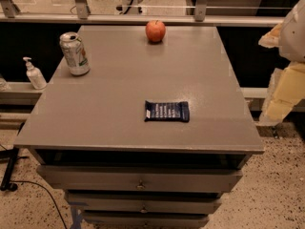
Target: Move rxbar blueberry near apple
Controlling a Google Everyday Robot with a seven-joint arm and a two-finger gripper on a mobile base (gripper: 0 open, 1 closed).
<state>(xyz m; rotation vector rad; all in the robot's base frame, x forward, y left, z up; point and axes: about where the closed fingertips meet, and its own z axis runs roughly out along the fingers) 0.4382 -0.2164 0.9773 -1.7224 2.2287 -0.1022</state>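
Observation:
The rxbar blueberry is a flat dark navy wrapper with white lettering. It lies flat on the grey tabletop, front of centre and a little to the right. The apple, red-orange and round, sits at the table's far edge, near the middle. My gripper shows as pale yellow and white parts at the right edge of the view, beyond the table's right side. It is well apart from the bar and the apple and holds nothing that I can see.
A green-and-white soda can stands upright at the table's far left. A white pump bottle stands on a ledge left of the table. Drawers are below the top. A railing runs behind.

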